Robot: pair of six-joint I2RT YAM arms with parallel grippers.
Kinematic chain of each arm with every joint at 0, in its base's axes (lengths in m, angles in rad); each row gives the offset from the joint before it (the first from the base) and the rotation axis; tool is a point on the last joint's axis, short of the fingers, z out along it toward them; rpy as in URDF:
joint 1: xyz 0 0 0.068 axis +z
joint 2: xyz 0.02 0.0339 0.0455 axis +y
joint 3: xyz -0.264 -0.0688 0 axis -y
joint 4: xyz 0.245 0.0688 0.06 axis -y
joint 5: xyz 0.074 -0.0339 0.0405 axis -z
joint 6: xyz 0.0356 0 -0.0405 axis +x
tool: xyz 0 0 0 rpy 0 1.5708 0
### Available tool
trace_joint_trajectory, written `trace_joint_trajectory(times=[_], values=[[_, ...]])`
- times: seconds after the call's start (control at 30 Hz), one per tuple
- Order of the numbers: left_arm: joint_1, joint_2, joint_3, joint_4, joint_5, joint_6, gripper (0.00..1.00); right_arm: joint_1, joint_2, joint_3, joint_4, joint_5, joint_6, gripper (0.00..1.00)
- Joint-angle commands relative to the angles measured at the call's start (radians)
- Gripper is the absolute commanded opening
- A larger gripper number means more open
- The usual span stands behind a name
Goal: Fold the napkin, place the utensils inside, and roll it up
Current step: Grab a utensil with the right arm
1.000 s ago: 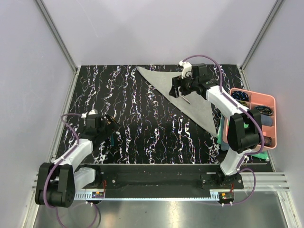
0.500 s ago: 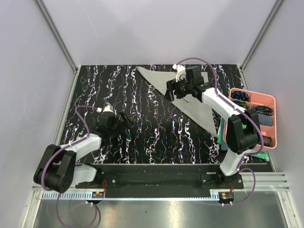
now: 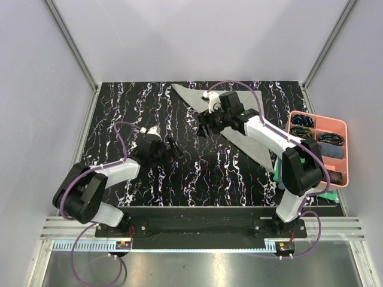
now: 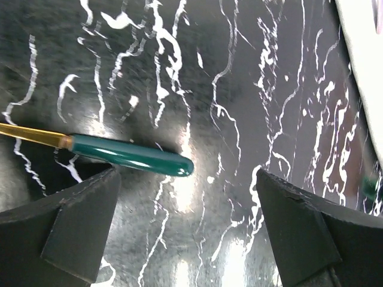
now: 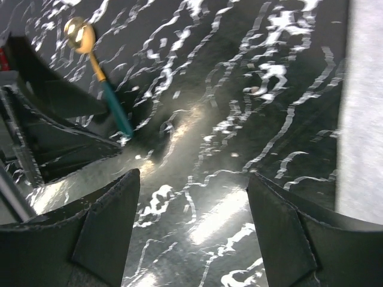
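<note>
Tool (image 3: 172, 145) of left arm (image 3: 114, 173) low, splayed

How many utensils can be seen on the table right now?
1: the spoon lies on the dark tabletop, right at the open left gripper. The fork is not visible; it may be hidden.

Table (image 3: 119, 113): black, with white marbled veining all over.
Napkin (image 3: 250, 143): plain pale grey, no print.
Spoon (image 5: 100, 73): gold bowl and stem, glossy teal handle.
Tray (image 3: 345, 152): salmon pink.
Walls (image 3: 197, 42): pale lilac-grey.
</note>
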Motion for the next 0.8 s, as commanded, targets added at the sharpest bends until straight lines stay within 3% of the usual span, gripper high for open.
trace_joint_trajectory(times=[0.0,0.17,0.3,0.37,0.5,0.77], values=[[-0.004,-0.126,0.071,-0.120,-0.040,0.063,0.99,0.048,0.006,0.019,-0.002,0.018,0.003,0.80],[0.080,-0.391,0.138,-0.438,-0.118,0.185,0.99,0.094,0.043,0.053,-0.007,0.022,-0.035,0.80],[0.354,-0.550,0.142,-0.550,-0.091,0.237,0.99,0.156,0.118,0.091,-0.004,0.034,-0.069,0.80],[0.434,-0.588,0.161,-0.572,-0.051,0.254,0.99,0.188,0.147,0.122,-0.004,0.060,-0.098,0.80],[0.591,-0.564,0.252,-0.602,0.061,0.315,0.99,0.298,0.244,0.189,0.001,0.122,-0.149,0.80],[0.677,-0.469,0.338,-0.639,0.135,0.432,0.99,0.429,0.392,0.321,-0.014,0.296,-0.250,0.79]])
